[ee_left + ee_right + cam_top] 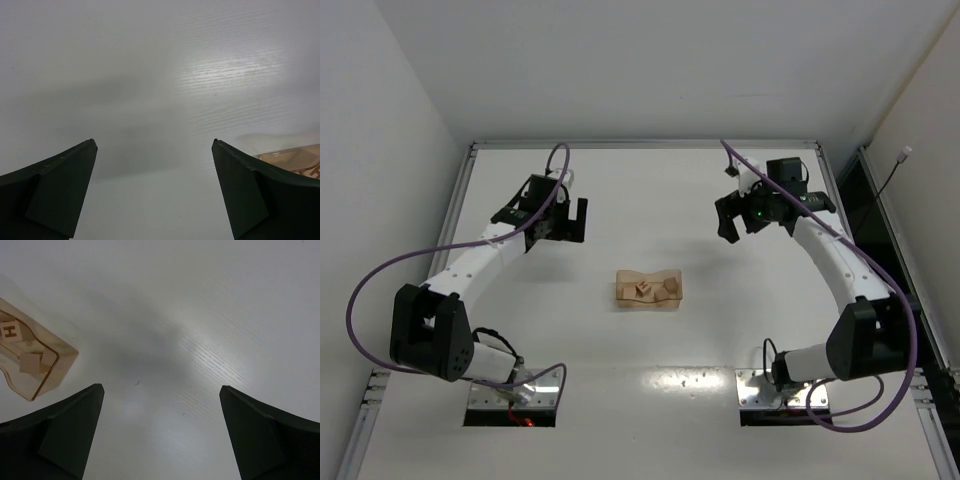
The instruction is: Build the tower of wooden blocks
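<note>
Three small tan wood blocks lie loose in a translucent tan tray at the table's middle: one, one and one. In the right wrist view the tray's wall shows at the left edge, holding a block marked H and a plain block. No tower stands anywhere in view. My left gripper is open and empty, far left of the tray. My right gripper is open and empty, far right of it.
A corner of the tray shows at the right edge of the left wrist view. The white table has raised rails along its far and side edges. Purple cables loop beside both arms.
</note>
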Robot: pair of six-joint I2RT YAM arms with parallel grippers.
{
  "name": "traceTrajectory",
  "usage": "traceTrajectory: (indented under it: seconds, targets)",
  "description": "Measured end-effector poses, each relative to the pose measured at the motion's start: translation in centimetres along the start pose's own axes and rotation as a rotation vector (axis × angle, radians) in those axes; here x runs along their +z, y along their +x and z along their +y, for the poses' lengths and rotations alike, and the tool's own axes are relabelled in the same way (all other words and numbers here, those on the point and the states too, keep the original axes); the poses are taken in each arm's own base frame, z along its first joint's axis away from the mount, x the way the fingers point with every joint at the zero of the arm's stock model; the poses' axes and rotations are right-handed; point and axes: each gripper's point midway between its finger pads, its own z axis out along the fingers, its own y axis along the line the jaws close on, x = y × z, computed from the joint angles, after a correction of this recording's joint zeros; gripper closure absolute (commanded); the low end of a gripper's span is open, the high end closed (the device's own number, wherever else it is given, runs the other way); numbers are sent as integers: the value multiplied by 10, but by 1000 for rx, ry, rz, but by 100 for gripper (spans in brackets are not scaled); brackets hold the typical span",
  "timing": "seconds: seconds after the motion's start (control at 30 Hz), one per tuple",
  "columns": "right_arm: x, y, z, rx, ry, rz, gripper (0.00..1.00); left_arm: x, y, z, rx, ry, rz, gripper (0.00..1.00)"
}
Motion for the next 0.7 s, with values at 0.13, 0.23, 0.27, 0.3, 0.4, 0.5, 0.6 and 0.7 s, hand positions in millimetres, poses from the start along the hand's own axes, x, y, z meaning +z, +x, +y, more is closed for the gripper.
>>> traceTrajectory:
  seconds: [0.13, 0.23, 0.27, 0.3, 0.4, 0.5, 0.6, 0.7]
  targets:
    - [0, 1, 1, -13, -6, 3, 1, 0, 0, -1, 0, 3, 0, 0]
    - [0, 2, 6, -45, -25, 12, 8, 0, 0, -1, 1, 6, 1, 0]
    - [1, 3, 10, -61, -42, 16, 11, 0, 0, -1, 1, 6, 1, 0]
    - [1, 3, 15, -84, -61, 22, 12, 0, 0, -1, 1, 6, 1, 0]
    - [2, -1, 46, -201, -151, 28, 18, 0, 0, -1, 1, 5, 2, 0]
    - [3, -4, 98, -402, -275, 29, 25, 3, 2, -1, 2, 3, 13, 0]
    - [1, 2, 145, -580, -390, 40, 35, 7, 0, -1, 3, -2, 22, 0]
    - [-1, 14, 178, -710, -476, 61, 42, 10, -2, 0, 4, -9, 24, 0]
